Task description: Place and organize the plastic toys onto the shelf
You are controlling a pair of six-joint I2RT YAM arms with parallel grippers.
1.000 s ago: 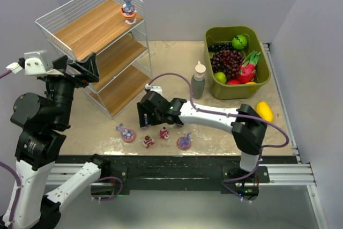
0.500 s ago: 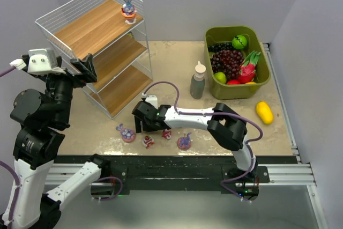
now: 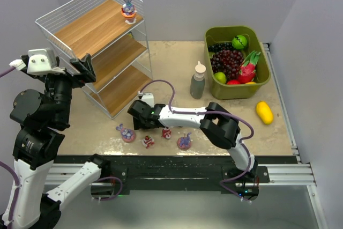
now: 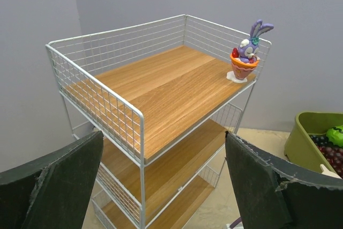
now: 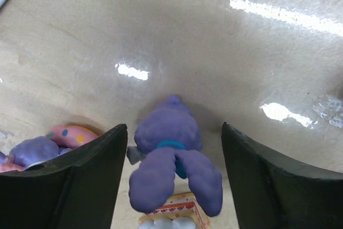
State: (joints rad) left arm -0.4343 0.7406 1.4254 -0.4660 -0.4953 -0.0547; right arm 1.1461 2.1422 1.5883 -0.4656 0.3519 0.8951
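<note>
One bunny (image 4: 247,52) is standing on the shelf (image 4: 161,84) ahead of the wide, empty left pincer (image 4: 163,178). The right pincer (image 5: 171,186) is straddling a second bunny (image 5: 169,156), jaws apart, not yet gripping. The other toys (image 3: 184,142) beside it are waiting on the worktop (image 3: 177,68).

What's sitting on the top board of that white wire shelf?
One purple bunny figurine in an orange cup stands at the far right corner of the shelf; the rest of that board is bare wood. The two lower boards are partly covered by it.

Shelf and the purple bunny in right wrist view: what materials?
Shelf: thin white-coated wire, probably metal; its boards show light wood grain, wood or laminate. Purple bunny: matte, smooth moulded shape, likely plastic or vinyl.
</note>
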